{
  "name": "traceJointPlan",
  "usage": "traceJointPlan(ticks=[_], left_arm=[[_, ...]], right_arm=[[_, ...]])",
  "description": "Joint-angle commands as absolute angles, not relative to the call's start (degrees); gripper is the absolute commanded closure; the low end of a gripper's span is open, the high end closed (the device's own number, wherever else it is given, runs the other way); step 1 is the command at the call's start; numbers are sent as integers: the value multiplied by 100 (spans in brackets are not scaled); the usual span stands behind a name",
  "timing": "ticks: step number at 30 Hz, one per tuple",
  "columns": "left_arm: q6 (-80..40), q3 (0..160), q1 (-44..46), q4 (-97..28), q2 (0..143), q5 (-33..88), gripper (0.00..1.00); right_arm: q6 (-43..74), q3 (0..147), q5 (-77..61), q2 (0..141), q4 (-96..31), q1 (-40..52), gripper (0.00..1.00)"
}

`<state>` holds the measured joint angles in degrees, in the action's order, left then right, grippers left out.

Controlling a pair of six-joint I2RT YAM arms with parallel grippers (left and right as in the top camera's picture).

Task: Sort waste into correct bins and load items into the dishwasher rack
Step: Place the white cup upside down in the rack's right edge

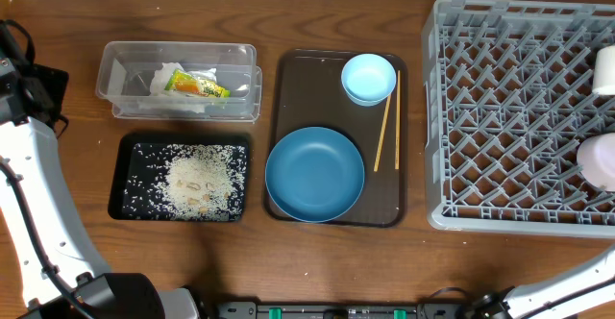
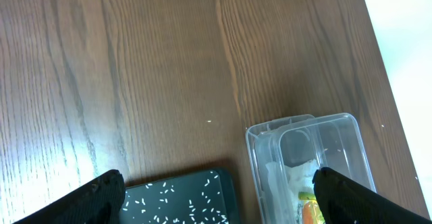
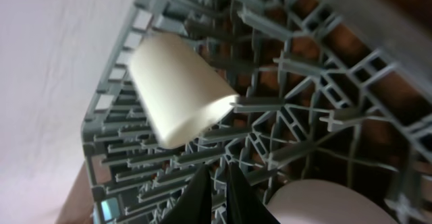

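The grey dishwasher rack [image 1: 500, 117] fills the right side, with a white cup [image 1: 605, 69] and a white bowl [image 1: 601, 160] in it at its right edge. On the brown tray lie the blue plate [image 1: 314, 174], the light-blue bowl [image 1: 368, 78] and the chopsticks [image 1: 386, 133]. The clear tub [image 1: 178, 81] holds the napkin [image 1: 163, 77] and the yellow-green wrapper [image 1: 197, 86]. Rice [image 1: 197, 180] covers the black tray [image 1: 130, 170]. My left gripper [image 2: 219, 207] hangs open above the black tray [image 2: 182, 200] and the tub [image 2: 310, 156]. My right gripper [image 3: 217, 173] is shut and empty over the rack [image 3: 304, 69], below the cup [image 3: 179, 92] and beside the bowl [image 3: 331, 204].
The brown serving tray [image 1: 307, 88] sits between the bins and the rack. Bare wooden table [image 1: 317, 261] runs along the front. My left arm [image 1: 29, 175] stands along the left edge, and part of the right arm [image 1: 562, 288] shows at the bottom right.
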<state>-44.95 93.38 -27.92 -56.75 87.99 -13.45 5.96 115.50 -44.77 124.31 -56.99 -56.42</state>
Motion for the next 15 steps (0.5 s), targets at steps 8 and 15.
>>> traceJointPlan(ticks=[8,15], left_arm=[[-4460,9358,-2812,-5695,8809,-1376,8],[-4460,9358,-2812,-5695,8809,-1376,8]], right_arm=[[882,11537,-3747,11891,-5415,-5030,91],[897,11537,-1846,11920,-5216,-3955,89]])
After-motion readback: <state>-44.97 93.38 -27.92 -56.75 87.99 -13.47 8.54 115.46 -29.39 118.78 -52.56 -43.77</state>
